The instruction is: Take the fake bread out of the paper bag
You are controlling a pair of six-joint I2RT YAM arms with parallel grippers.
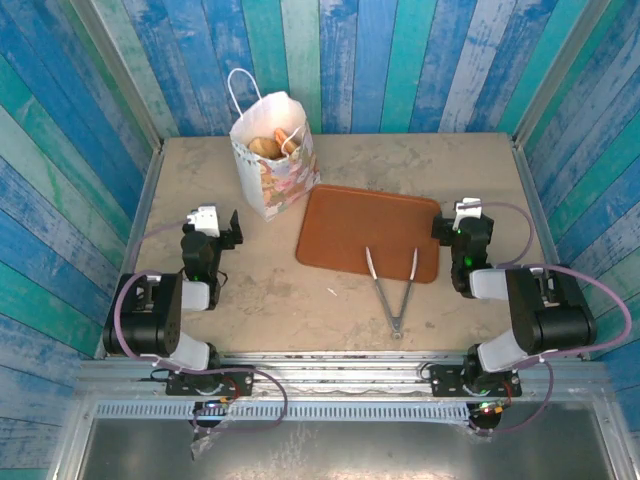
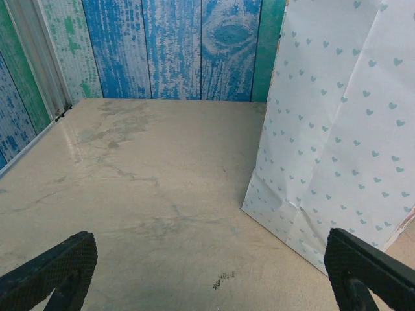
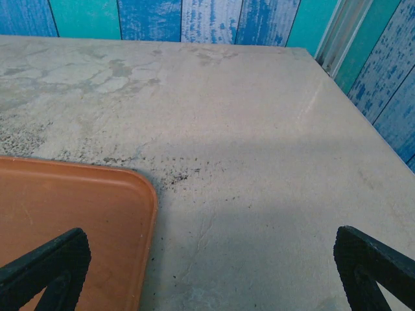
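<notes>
Fake bread (image 1: 268, 146): glossy golden rolls lying inside the open mouth of the upright paper bag (image 1: 275, 170). They are probably light, rigid and slick, best taken across a narrow middle from above. The bag looks thin and may tip or slide, and its cord handles could snag. A brown tray (image 1: 368, 232) lies on the bench (image 1: 270, 290) just right of the bag, with metal tongs (image 1: 392, 285) lying partly on it. Left pincer (image 2: 207, 272): near the bag's left side, jaws wide apart, empty. Right pincer (image 3: 211, 272): well apart from the bag, past the tray, jaws likewise apart and empty.
</notes>
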